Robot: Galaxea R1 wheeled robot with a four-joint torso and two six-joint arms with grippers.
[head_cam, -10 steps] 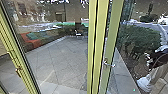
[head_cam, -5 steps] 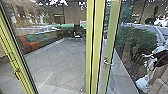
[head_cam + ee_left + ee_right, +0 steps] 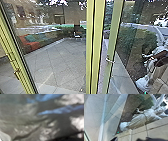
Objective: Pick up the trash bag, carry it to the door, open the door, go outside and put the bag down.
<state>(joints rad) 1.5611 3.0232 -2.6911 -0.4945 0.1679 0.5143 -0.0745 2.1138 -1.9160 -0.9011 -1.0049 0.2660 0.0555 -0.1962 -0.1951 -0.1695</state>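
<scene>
In the head view the glass door [image 3: 115, 37], with a pale green frame and a metal handle [image 3: 109, 60], stands right of the yellow-green posts, with a gap between them. Blurred grey, see-through film with blue streaks and whitish lumps, which looks like the trash bag [image 3: 56, 111], is very close in the left wrist view. How the left gripper stands to it is hidden. A pane of glass [image 3: 94, 112] spans one side of the right wrist view. Dark shapes at that view's edge are too unclear to tell the right gripper's state.
A pale statue [image 3: 150, 71] stands at the right behind the glass, and large in the right wrist view as a robed statue [image 3: 141, 119], beside light tiles [image 3: 137, 131] and a hedge. Beyond the left pane lie grey paving [image 3: 60, 57] and an orange seat [image 3: 30, 45].
The head camera's view has shifted slightly. In the last half second the framed door edge with its handle has moved a little right, and the gap beside the yellow-green posts has widened.
</scene>
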